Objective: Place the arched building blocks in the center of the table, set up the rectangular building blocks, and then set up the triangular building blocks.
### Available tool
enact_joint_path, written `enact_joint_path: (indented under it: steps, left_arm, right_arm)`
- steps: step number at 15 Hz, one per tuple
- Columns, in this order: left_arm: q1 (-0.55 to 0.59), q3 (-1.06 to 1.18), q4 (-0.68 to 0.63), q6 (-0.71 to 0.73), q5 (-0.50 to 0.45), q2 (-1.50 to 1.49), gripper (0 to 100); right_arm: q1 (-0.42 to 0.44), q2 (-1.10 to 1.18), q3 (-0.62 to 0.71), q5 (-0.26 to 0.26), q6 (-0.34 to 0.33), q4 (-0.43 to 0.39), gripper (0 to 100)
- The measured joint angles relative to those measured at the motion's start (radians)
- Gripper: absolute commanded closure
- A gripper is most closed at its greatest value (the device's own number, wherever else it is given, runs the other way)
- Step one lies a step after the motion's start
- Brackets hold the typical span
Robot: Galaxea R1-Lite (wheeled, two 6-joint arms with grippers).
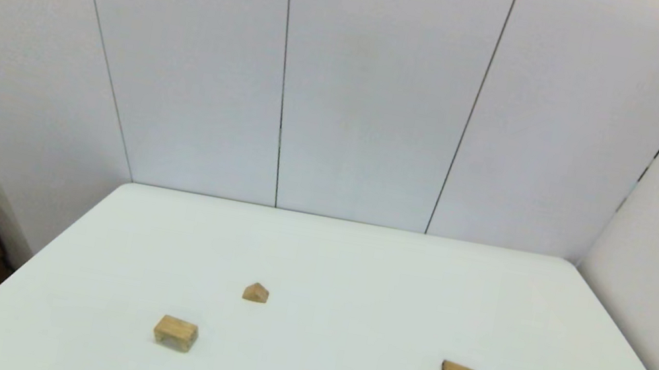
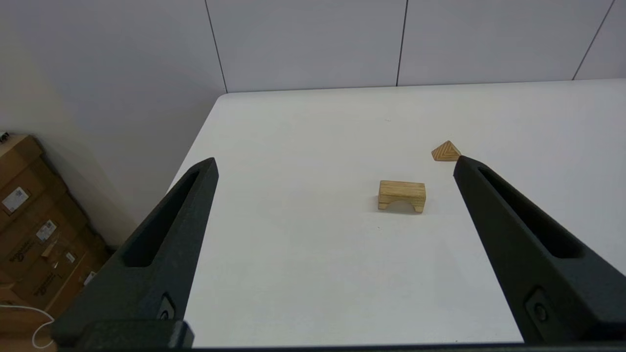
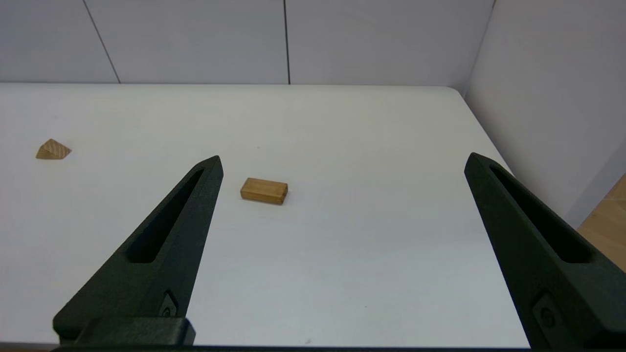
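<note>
Left gripper (image 2: 335,164): my fingers are spread wide and hold nothing, hanging back from the table (image 1: 356,263) near its edge on my side.
Right gripper (image 3: 342,161): likewise spread and empty, parked at the near edge on my right.
Arched block (image 2: 402,195): ahead of my left fingers, a little toward the right one, resting on its two feet with the cut-out facing me.
Triangular block (image 2: 445,151): beyond the arch, just past my right fingertip (peak up).
Rectangular block (image 3: 264,190): lying flat, ahead of my right gripper beside its left finger, well apart from the other two.
Stage: nothing has been gathered; I judge the arch goes first.
Risk, grasp: closing across the hollow span may tip or twist the arch.
Risk, stacking: an arch set askew would leave the slab rocking, and the small prism could then slide off.
Risk, reach: swinging my left arm inward may nudge the prism.
</note>
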Motion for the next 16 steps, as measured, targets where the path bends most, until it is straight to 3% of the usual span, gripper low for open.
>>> enact_joint_path:
  steps: [16]
  left_arm:
    - [0.000, 0.000, 0.000, 0.000, 0.000, 0.000, 0]
  right_arm:
    - [0.000, 0.000, 0.000, 0.000, 0.000, 0.000, 0]
